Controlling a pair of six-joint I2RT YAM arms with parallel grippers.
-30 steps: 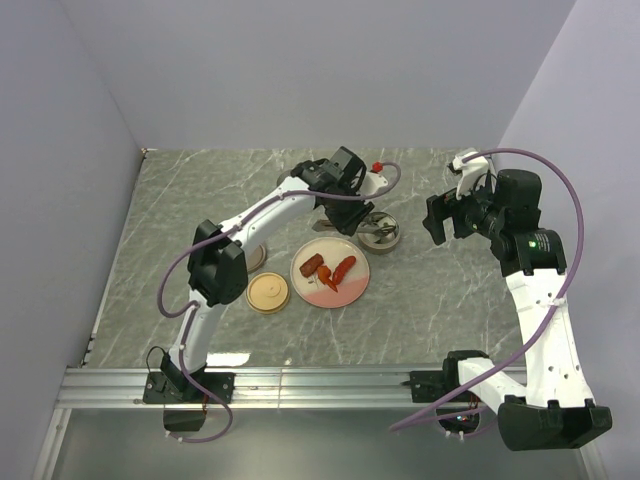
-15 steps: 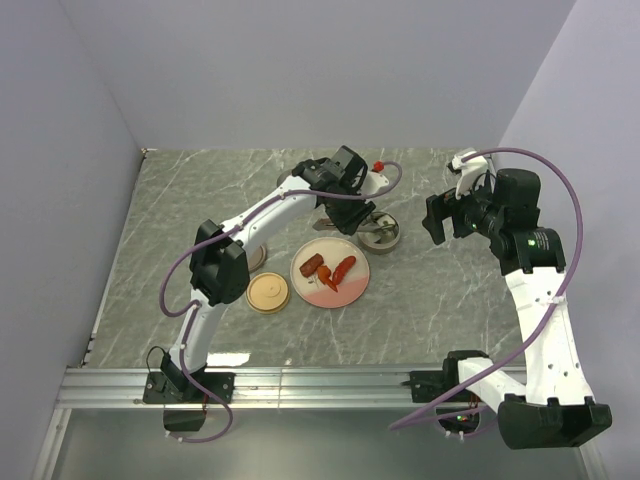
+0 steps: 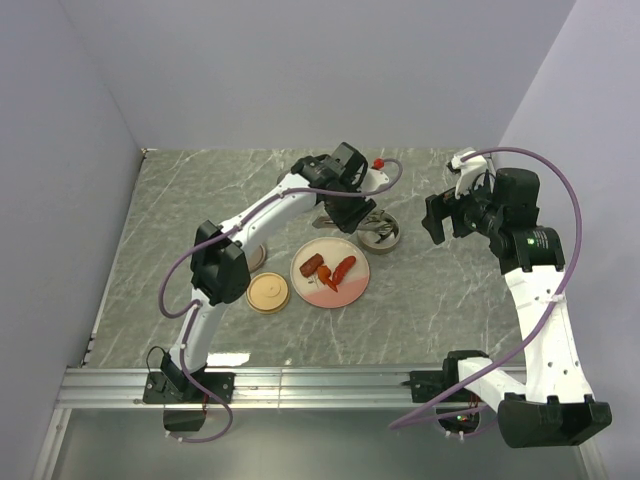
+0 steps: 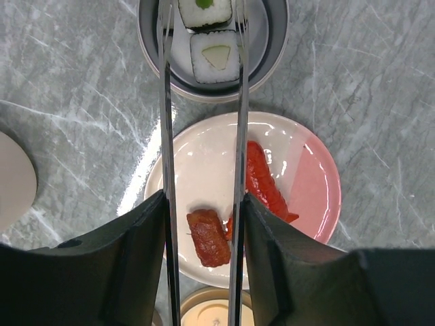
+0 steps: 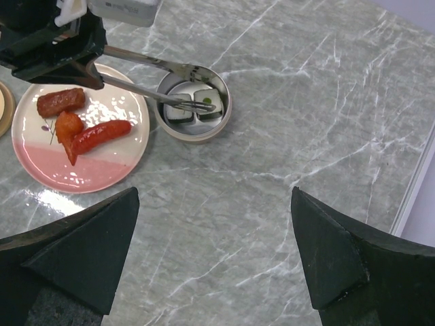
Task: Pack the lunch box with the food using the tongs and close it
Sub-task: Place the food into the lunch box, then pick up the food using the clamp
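My left gripper (image 4: pixel 204 200) is part open around the tongs (image 4: pixel 167 129), holding their two silver arms from outside. The tongs' tips reach into the round metal lunch box (image 4: pixel 275 47) and stand spread on either side of two sushi roll pieces (image 4: pixel 215 57) lying inside it. On the pink-and-cream plate (image 4: pixel 204 156) lie a brown-red sausage (image 4: pixel 209 238) and a long red sausage (image 4: pixel 264 180). An orange piece (image 5: pixel 68 125) lies between them. My right gripper (image 5: pixel 214 197) hangs open and empty above the bare table, right of the lunch box (image 3: pixel 383 232).
A round cream lid (image 3: pixel 268 293) lies left of the plate (image 3: pixel 330 272), near the front. Another round pale piece (image 4: pixel 13 176) sits partly under my left arm. Grey walls close the table at the back and both sides.
The tongs' arms have spread apart over the lunch box as my left gripper eased its squeeze. My left gripper stayed almost in place. The right arm has not moved.
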